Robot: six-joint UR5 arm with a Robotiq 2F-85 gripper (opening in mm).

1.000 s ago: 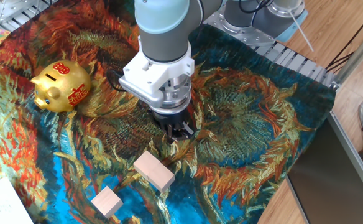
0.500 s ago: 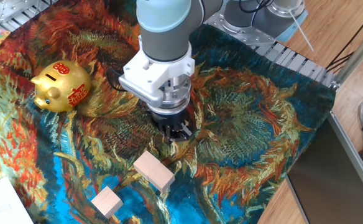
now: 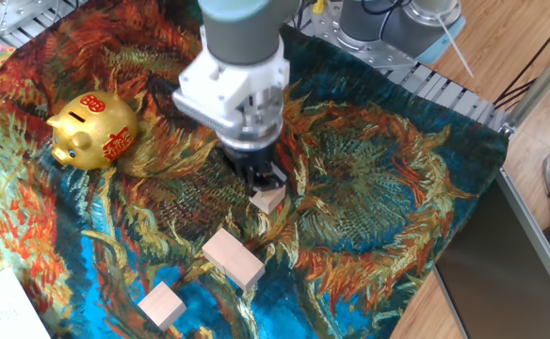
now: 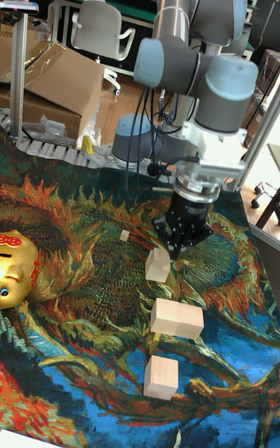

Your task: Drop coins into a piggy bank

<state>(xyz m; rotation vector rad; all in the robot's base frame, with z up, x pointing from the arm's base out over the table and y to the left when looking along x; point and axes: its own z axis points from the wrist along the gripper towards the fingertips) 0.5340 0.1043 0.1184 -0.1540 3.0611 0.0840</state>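
Note:
The gold piggy bank (image 3: 93, 130) with red markings stands at the left of the painted cloth; it shows at the left edge of the tall view as the piggy bank (image 4: 15, 269). My gripper (image 3: 262, 179) points down over the middle of the cloth, well to the right of the bank. A small pale wooden block (image 3: 268, 199) lies right under the fingertips, slightly tilted. In the tall view the gripper (image 4: 176, 244) stands just above and right of that block (image 4: 158, 264). The fingers do not hold it. No coins are in view.
Two larger wooden blocks (image 3: 233, 258) (image 3: 161, 305) lie toward the cloth's front edge. A tiny wooden piece (image 4: 124, 236) sits left of the gripper. A roller conveyor (image 3: 444, 89) borders the cloth at the back right, and a dark tray (image 3: 501, 264) lies to the right.
The arm has moved up and to the left, toward the piggy bank's side. The small wooden block, hidden under the gripper before, now shows below the fingertips.

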